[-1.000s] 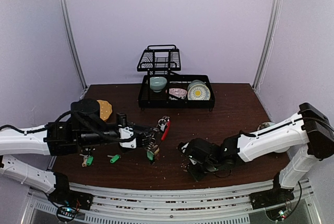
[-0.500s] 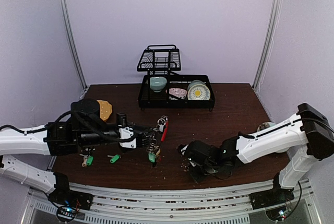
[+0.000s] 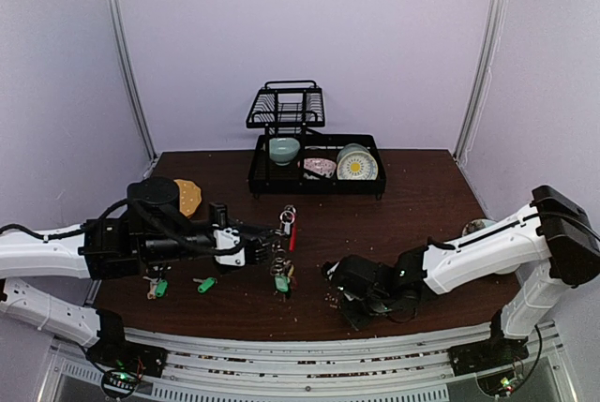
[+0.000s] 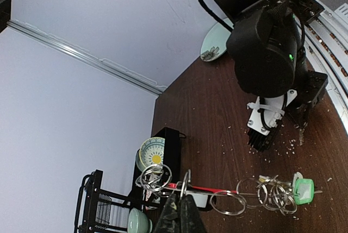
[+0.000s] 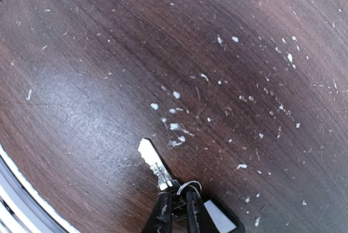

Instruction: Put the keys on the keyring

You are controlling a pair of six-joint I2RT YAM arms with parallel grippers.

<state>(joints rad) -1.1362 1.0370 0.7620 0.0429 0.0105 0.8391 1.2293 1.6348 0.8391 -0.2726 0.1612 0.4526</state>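
Front of the dish rack [image 3: 285, 105], the step in hand looks like lifting the dark-tagged key [image 5: 153, 163] off the surface [image 3: 422, 205] to carry it to the keyring [image 3: 291, 231].

How to do it well:
- **Left side:** hold the keyring steady and clear of the surface, so its hanging cluster with the green tag [image 4: 303, 189] does not swing. Turn the ring's opening toward the incoming key; no view shows that opening.
- **Right side:** the grip should sit on the key's head, leaving the small split ring [image 5: 187, 188] free to thread. Lift straight up so the blade neither scrapes nor twists out.
- **Risk:** thin flat key in a narrow pinch; likely to pivot.

Pose:
- **Loose keys:** two green-tagged keys [image 3: 159, 287] [image 3: 204, 283] lie on the surface left-front of the rack, well apart from the keyring, not yet threaded.
- **Left arm [image 3: 122, 243]:** low and nearly level, reaching from the left toward the spot in front of the rack, wrist rolled sideways.
- **Left fingers [image 4: 173, 218]:** pressed together on the keyring's bare wire, just beside the red sheathed arc [image 4: 196, 188].
- **Right fingers [image 5: 162, 214]:** down at the surface, front and slightly right of the rack. They are drawn close, pinching the dark-tagged key at its head. The blade lies flat and the dark tag [image 5: 220, 221] sits behind the fingers.
- **Right arm [image 3: 478, 247]:** comes in from the right, elbow folded low, wrist pitched steeply down.
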